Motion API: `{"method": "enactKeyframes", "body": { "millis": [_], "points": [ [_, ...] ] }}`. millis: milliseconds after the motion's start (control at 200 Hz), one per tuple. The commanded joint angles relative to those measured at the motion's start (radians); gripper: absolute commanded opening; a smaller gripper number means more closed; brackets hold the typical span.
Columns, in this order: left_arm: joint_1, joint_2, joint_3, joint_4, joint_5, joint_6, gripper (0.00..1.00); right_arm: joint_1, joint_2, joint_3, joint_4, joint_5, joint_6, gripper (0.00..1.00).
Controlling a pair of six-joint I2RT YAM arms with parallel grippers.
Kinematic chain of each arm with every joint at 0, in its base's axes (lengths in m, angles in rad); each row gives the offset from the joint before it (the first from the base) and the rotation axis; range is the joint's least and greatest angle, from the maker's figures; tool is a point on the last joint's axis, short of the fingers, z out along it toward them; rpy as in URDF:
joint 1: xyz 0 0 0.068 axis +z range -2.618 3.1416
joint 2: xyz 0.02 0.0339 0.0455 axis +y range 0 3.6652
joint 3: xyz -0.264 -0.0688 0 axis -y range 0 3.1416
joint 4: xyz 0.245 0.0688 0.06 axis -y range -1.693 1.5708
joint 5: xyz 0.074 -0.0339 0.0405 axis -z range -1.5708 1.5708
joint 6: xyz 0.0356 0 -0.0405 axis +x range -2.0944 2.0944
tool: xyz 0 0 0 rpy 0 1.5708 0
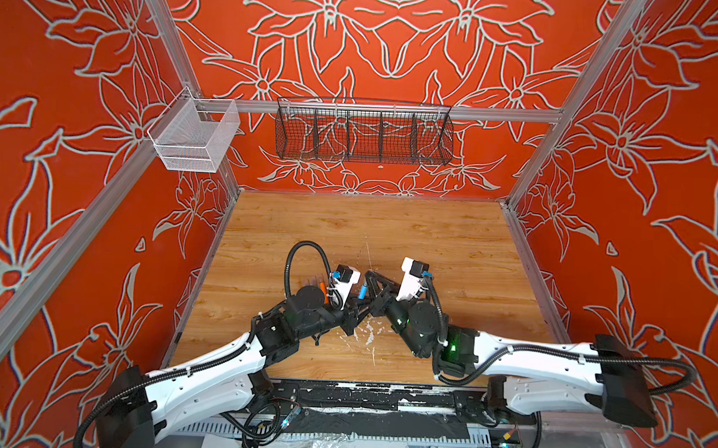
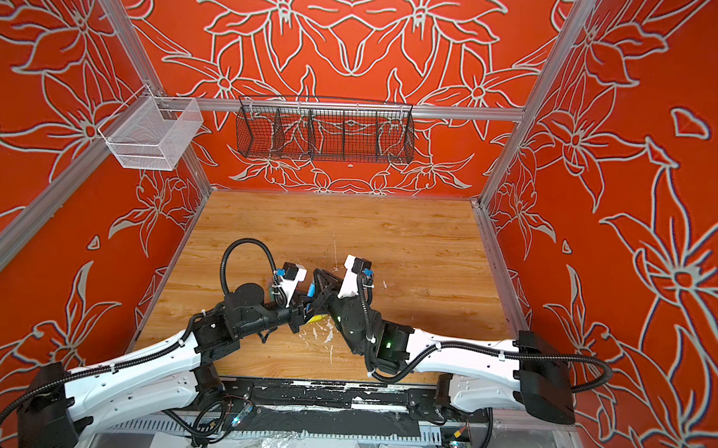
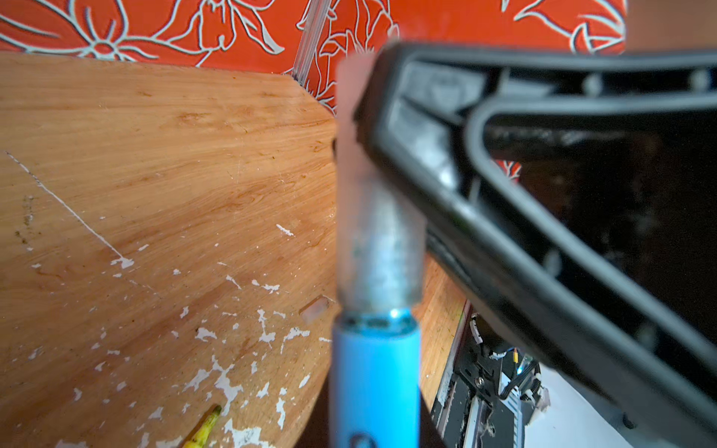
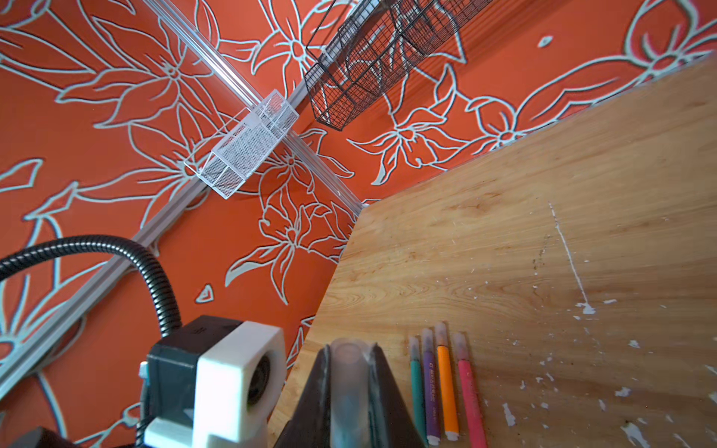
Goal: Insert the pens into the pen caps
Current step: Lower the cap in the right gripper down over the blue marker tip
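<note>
My left gripper (image 1: 359, 303) is shut on the blue pen (image 3: 374, 388), which shows in both top views (image 1: 363, 291) (image 2: 311, 290). A translucent pen cap (image 3: 378, 252) sits over the blue pen's tip. My right gripper (image 4: 349, 362) is shut on that cap (image 4: 348, 372), its black fingers (image 3: 485, 201) on either side. Green (image 4: 417, 384), purple (image 4: 430, 384), orange (image 4: 446, 388) and pink (image 4: 469, 395) pens lie side by side on the table, each capped. A yellow pen (image 3: 203, 428) lies uncapped near a loose cap (image 3: 315, 310).
The wooden table (image 1: 431, 236) carries white flecks of debris (image 1: 369, 333) near the front middle. A black wire basket (image 1: 363, 136) hangs on the back rail and a white mesh basket (image 1: 194, 136) on the left rail. Both arms meet at the table's middle front.
</note>
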Motion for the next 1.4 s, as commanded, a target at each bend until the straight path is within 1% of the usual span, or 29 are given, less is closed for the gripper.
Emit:
{"method": "enactKeyframes", "body": {
  "millis": [0,120,245,355,400,490,540,601,646,711,786,861,966,1116,1251,1391],
  "points": [
    [0.021,-0.004,0.011,0.066,-0.097,-0.01,0.0,0.097,0.029,0.036,-0.105,-0.058,0.011,0.0],
    [0.021,0.0,0.006,0.08,-0.084,0.022,0.0,0.104,0.053,0.068,-0.149,-0.082,0.032,0.0],
    [0.021,-0.006,-0.013,0.107,-0.077,0.03,0.0,0.104,0.051,0.091,-0.185,-0.114,0.018,0.0],
    [0.021,-0.01,-0.011,0.099,-0.087,0.027,0.0,0.103,0.014,0.092,-0.222,-0.121,0.004,0.19],
    [0.021,-0.01,-0.012,0.1,-0.087,0.026,0.0,0.102,-0.007,0.095,-0.246,-0.122,-0.005,0.25],
    [0.021,-0.009,-0.014,0.105,-0.081,0.025,0.0,0.101,-0.062,0.104,-0.314,-0.106,-0.022,0.35],
    [0.021,-0.008,-0.012,0.103,-0.08,0.027,0.0,0.096,-0.1,0.1,-0.33,-0.105,-0.041,0.44],
    [0.021,-0.004,-0.013,0.108,-0.074,0.032,0.0,0.072,-0.14,0.101,-0.354,-0.148,-0.054,0.52],
    [0.021,0.001,-0.012,0.112,-0.061,0.039,0.0,0.045,-0.167,0.114,-0.388,-0.198,-0.059,0.54],
    [0.021,0.009,-0.013,0.127,-0.03,0.05,0.0,0.002,-0.196,0.144,-0.468,-0.239,-0.05,0.55],
    [0.021,0.008,-0.011,0.132,-0.008,0.055,0.0,-0.051,-0.224,0.153,-0.51,-0.267,-0.045,0.55],
    [0.021,-0.002,-0.015,0.134,-0.006,0.058,0.0,-0.113,-0.246,0.139,-0.499,-0.311,-0.035,0.55],
    [0.022,-0.009,-0.022,0.143,0.005,0.059,0.0,-0.172,-0.231,0.144,-0.453,-0.397,-0.05,0.5],
    [0.021,-0.009,-0.02,0.146,0.02,0.06,0.0,-0.189,-0.168,0.171,-0.386,-0.465,-0.072,0.44],
    [0.02,-0.015,-0.021,0.144,0.021,0.061,0.0,-0.192,-0.116,0.194,-0.356,-0.489,-0.073,0.43],
    [0.019,-0.028,-0.022,0.141,0.025,0.06,0.0,-0.193,-0.075,0.236,-0.359,-0.516,-0.081,0.38]
  ]
}}
